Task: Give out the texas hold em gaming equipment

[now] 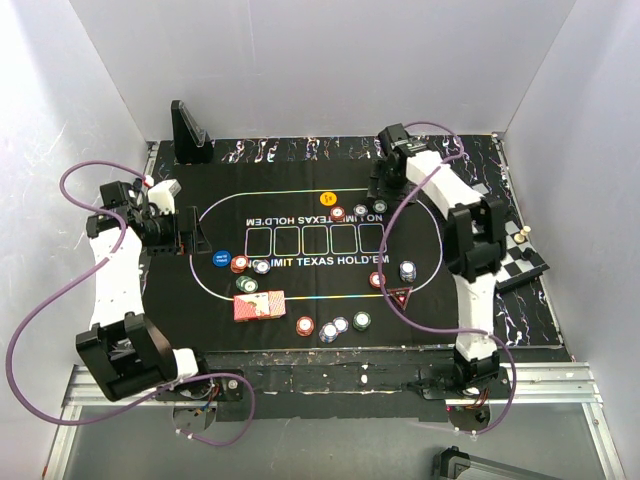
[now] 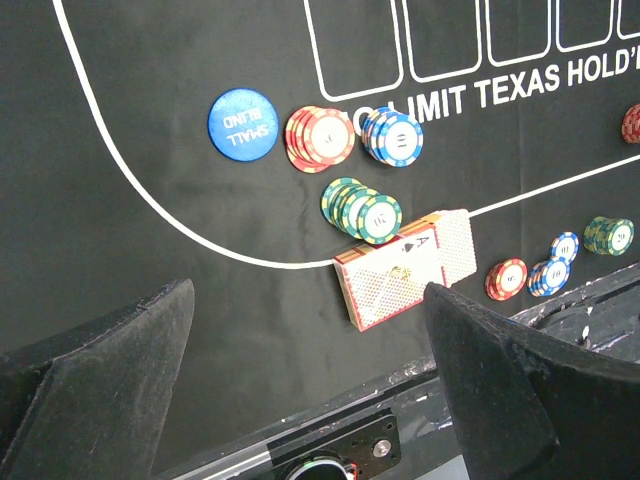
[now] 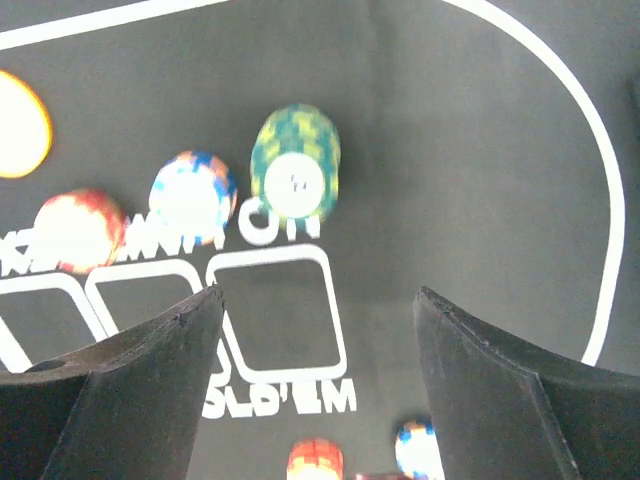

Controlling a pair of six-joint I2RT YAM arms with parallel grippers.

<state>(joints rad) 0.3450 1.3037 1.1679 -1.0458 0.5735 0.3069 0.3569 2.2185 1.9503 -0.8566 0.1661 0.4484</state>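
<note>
Chip dealing is judged under way; left gripper [image 2: 308, 292] and right gripper [image 3: 318, 292] are spread empty, so a far-side chip stack must be clamped next.

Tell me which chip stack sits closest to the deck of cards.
The green stack, right beside the red-backed deck. The red stack and the blue-and-white stack sit farther off, next to the blue SMALL BLIND disc.

Beyond the right tool [image 3: 318, 292] a green chip stack [image 3: 295, 160] stands.

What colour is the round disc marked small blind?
The round small-blind disc is blue with white lettering; left wrist view.
</note>
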